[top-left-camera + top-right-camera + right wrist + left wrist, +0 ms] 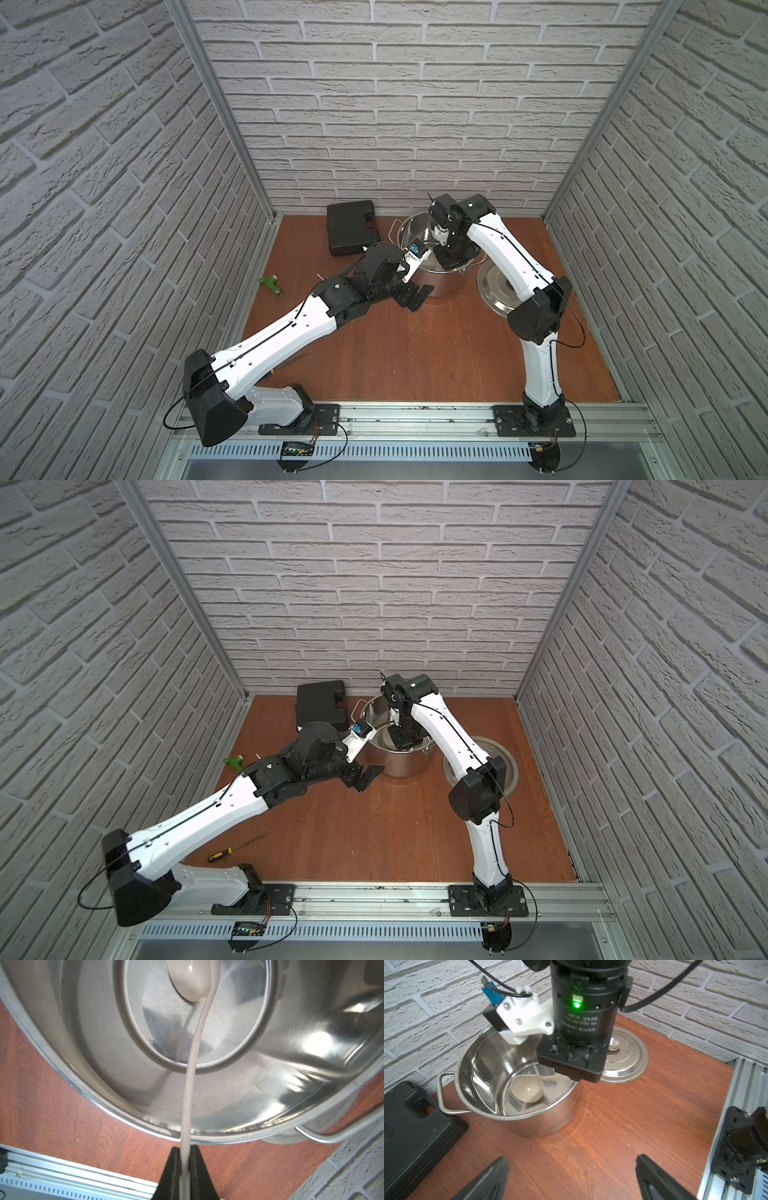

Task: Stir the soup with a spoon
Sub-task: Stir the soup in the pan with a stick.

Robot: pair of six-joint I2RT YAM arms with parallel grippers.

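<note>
The right pincer (185, 1150) is closed tight on the thin end of the spoon (193, 1057). Its two black jaws press the cream handle from both sides, and I see no gap between them and the handle.

From this grip the handle goes away from the pincer and downward, passes close above the rim of the steel pot (99, 1076), and ends in the round bowl low inside it. So the long axis of the spoon is a slanted line from the rim to the floor of the pot, and the bowl lies at the side of the floor opposite to the pincer. I cannot tell whether the bowl touches the floor or hangs just above it. There is no liquid in the pot, only bare shiny metal.

The left pincer (572, 1158) is wide open and holds nothing. It hangs high over the wooden table (612, 1126), just beside the outer wall of the pot, with its jaws pointing toward it. The right arm therefore has the spoon, and the left is only a neighbour.

I think the stirring must be a circle of the bowl around the floor. Because the handle runs so near the rim, a hand that sinks or drifts outward could knock the rim and shift the pot.

The lid (629, 1059) lies flat on the table just beside the pot, and it seems out of the way.
</note>
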